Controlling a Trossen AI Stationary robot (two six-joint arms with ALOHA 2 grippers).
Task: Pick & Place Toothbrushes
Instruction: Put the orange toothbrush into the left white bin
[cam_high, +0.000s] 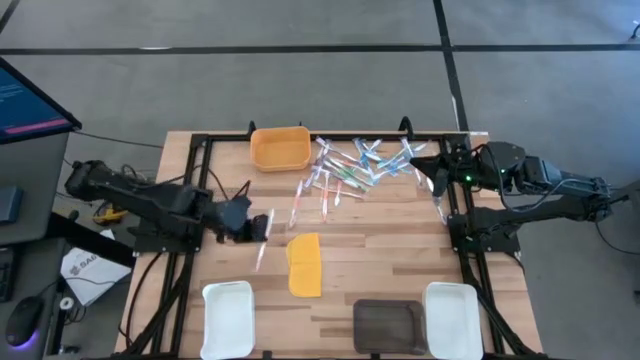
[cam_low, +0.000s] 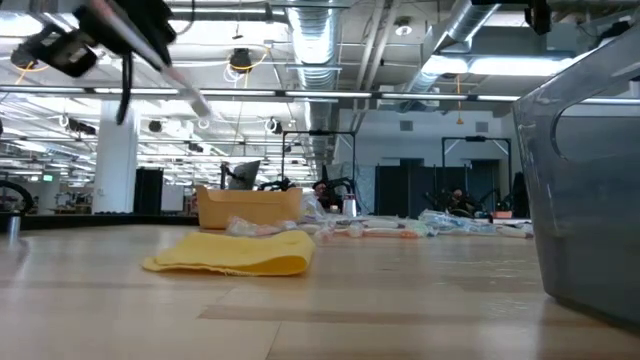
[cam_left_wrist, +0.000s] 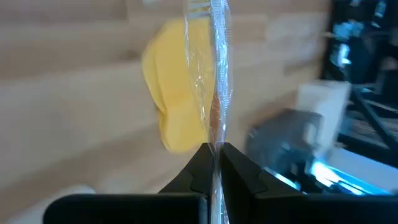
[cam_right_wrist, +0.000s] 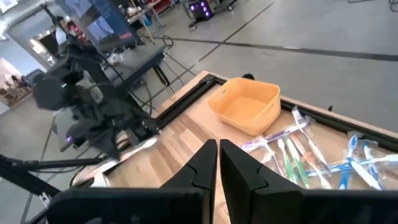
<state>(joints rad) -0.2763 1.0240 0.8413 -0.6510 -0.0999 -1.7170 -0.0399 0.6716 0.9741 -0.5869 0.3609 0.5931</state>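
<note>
My left gripper hangs over the table's left middle, shut on one toothbrush in a clear wrapper, which also shows in the high view and the low view. A loose pile of toothbrushes lies flat on the wood at the far middle. My right gripper hovers shut and empty at the far right, past the pile. My left gripper pinches the wrapped toothbrush's shaft between its two fingertips, coming from the table's left and slanting down. The long part of the toothbrush sticks out beyond the fingertips. It is lifted clear, high above the table, and tilted.
An orange tub stands at the far edge beside the pile. A flat yellow cloth lies mid-table under the held toothbrush. Along the near edge stand two white trays and a dark tray.
</note>
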